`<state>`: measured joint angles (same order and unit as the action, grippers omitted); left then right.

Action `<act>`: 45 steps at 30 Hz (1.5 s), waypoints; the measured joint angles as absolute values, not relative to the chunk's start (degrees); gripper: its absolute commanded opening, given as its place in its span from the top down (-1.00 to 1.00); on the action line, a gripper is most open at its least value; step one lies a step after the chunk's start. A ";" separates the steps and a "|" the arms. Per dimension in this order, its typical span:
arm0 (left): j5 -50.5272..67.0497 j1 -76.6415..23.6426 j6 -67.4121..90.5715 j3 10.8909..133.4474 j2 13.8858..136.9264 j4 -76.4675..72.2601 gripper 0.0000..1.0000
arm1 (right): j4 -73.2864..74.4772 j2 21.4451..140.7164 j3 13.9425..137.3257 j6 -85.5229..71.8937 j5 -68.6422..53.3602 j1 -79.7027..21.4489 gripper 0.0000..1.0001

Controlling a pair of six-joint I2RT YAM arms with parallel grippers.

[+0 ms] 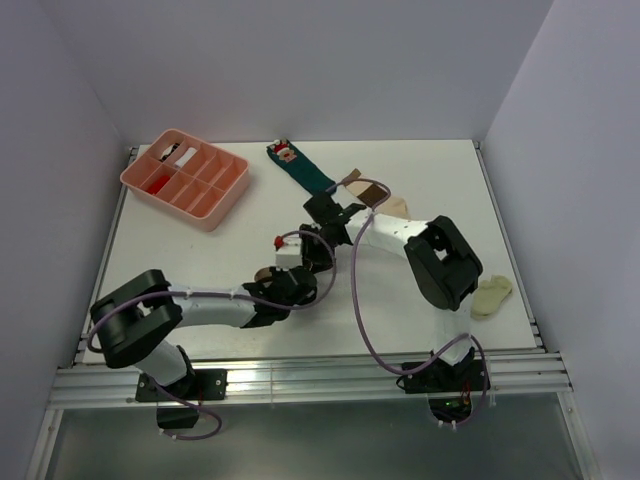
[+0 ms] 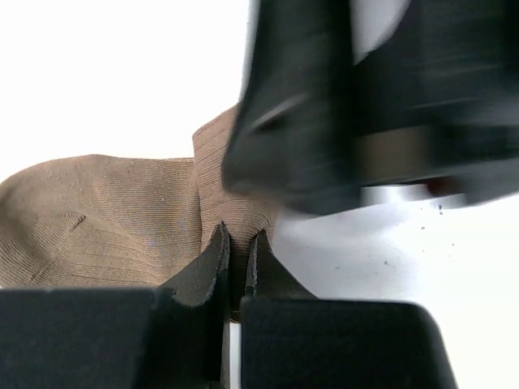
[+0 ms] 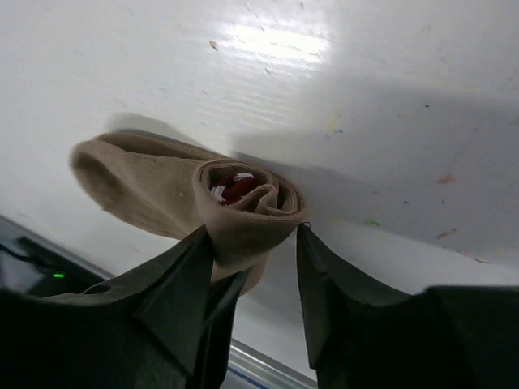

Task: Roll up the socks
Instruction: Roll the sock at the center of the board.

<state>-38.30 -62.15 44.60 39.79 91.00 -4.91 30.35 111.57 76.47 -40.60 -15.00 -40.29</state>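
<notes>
Tan sock (image 3: 235, 215), ribbed, half rolled, middle of table (image 1: 450, 180). Spiral end faces right wrist cam, loose tail trails left. Left tool (image 2: 239, 243) pinched on its fabric; right tool (image 3: 253, 233) jaws apart around the roll.

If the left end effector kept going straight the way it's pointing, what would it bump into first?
The tan sock: the left end effector is shut on its fabric, so it already touches it. Right behind looms a dark, blurred part of the right arm; how far behind I can't tell.
</notes>
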 measured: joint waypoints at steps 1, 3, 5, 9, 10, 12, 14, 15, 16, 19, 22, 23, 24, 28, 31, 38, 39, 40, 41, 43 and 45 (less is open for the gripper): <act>-36.71 -60.97 45.23 38.37 89.45 -5.58 0.99 | 28.53 110.72 75.42 -41.39 -15.59 -39.83 -0.12; -33.08 -58.35 46.52 35.29 86.52 -7.60 0.99 | 25.04 108.71 73.36 -42.89 -16.29 -38.65 -0.24; -29.32 -55.81 48.16 32.58 84.03 -9.43 0.99 | 21.08 105.67 71.11 -44.56 -16.53 -36.99 -0.34; -20.91 -50.37 51.77 26.52 79.66 -15.35 0.99 | 12.05 99.24 66.26 -47.07 -17.10 -33.80 -0.36; -18.06 -48.60 52.84 24.47 78.28 -17.43 0.99 | 10.07 97.84 65.10 -47.44 -17.26 -33.04 -0.36; -13.32 -44.91 55.44 20.32 75.59 -21.04 0.99 | 6.94 96.18 63.59 -47.79 -17.87 -32.12 -0.35; -9.67 -41.36 58.22 16.51 73.06 -23.90 0.99 | 3.73 96.01 62.50 -47.81 -19.20 -32.10 -0.34; -7.75 -39.48 59.70 14.90 71.99 -25.19 0.99 | 2.44 96.05 61.76 -47.81 -19.84 -32.29 -0.33; -6.55 -38.13 61.12 13.67 71.20 -26.13 0.99 | 1.34 96.07 60.71 -47.79 -20.53 -32.56 -0.31; -3.09 -35.05 64.99 10.87 69.89 -28.60 0.99 | -2.33 96.36 57.04 -47.72 -22.48 -33.85 -0.29; 0.25 -32.18 69.06 8.05 69.82 -32.18 0.99 | -4.91 98.06 54.96 -47.64 -24.51 -35.73 -0.25; 1.04 -31.48 70.32 7.40 69.84 -32.99 0.99 | -5.56 99.02 54.65 -47.59 -25.23 -36.47 -0.25; 1.80 -30.87 71.40 6.87 69.93 -33.71 0.99 | -6.13 99.81 54.52 -47.55 -25.80 -37.04 -0.24; 3.42 -29.50 74.78 5.45 70.30 -35.73 0.99 | -9.41 103.68 54.13 -47.62 -28.16 -39.22 -0.22; 3.95 -28.91 76.95 4.56 70.26 -36.60 0.99 | -11.55 106.52 53.95 -48.18 -29.85 -40.34 -0.20; 4.25 -28.42 79.44 3.84 67.90 -34.74 0.99 | -16.51 111.55 54.78 -49.91 -33.74 -41.63 -0.18; 4.25 -28.42 79.68 3.81 67.59 -34.44 0.99 | -17.41 112.14 54.98 -50.35 -34.24 -41.78 -0.17; 4.27 -28.42 79.88 3.77 67.31 -34.13 0.99 | -18.59 112.90 55.20 -50.89 -34.92 -41.95 -0.16; 4.27 -28.42 80.18 3.75 67.18 -33.93 0.99 | -19.88 113.62 55.35 -51.48 -35.53 -42.11 -0.15; 4.29 -28.40 80.44 3.75 67.09 -33.69 0.99 | -21.69 114.83 55.79 -52.42 -36.58 -42.33 -0.08; 4.34 -28.32 80.68 3.75 66.94 -33.43 0.99 | -22.70 115.96 56.36 -53.01 -37.01 -42.46 -0.02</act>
<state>4.34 -28.32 80.68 3.75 66.94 -33.43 -22.70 115.96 56.36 -53.01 -37.01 -42.46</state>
